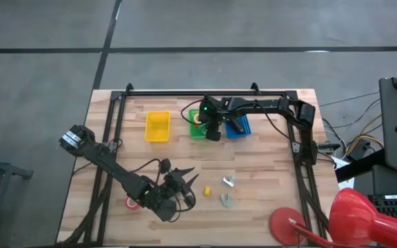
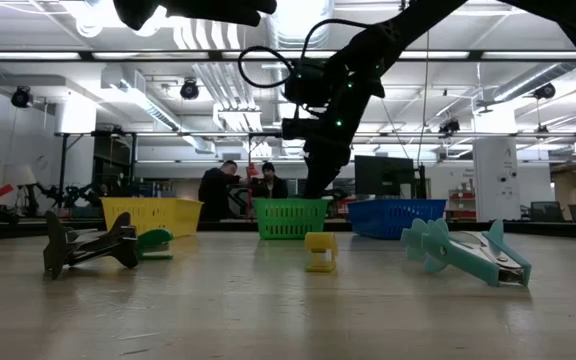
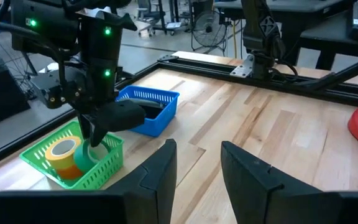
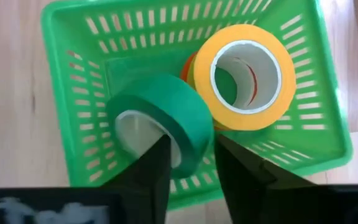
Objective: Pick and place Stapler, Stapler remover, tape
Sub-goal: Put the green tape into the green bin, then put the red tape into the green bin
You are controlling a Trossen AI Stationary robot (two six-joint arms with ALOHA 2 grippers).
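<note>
My right gripper (image 4: 191, 174) hangs over the green basket (image 1: 197, 131), opening around the green tape roll's wall. The yellow roll (image 4: 247, 74) lies in that basket on top of an orange-red roll (image 4: 188, 68). A red roll (image 1: 131, 203) lies flat on the table by my left arm. The dark stapler (image 3: 149, 104) lies in the blue basket (image 3: 157, 115). My left gripper (image 3: 197, 180) is open and touches nothing; it floats above the table's near left part (image 1: 183, 182). Two pale staple removers (image 1: 229, 181) (image 1: 226, 200) lie on the table. My right gripper is letting go of the green roll's wall (image 4: 191, 146), with one finger (image 4: 157, 168) in the roll's open centre and the other (image 4: 235, 168) outside. The fingers come from above, pointing down. The roll stands tilted on edge inside the basket; whether it rests on the floor is hidden.
A yellow basket (image 1: 157, 126) stands left of the green one. A small yellow piece (image 1: 207, 191) lies near the removers. In the low view a dark claw-shaped item (image 2: 88, 245) sits on the table. A red round object (image 1: 288, 224) stands at the near right corner. People stand beyond the table (image 2: 238, 185).
</note>
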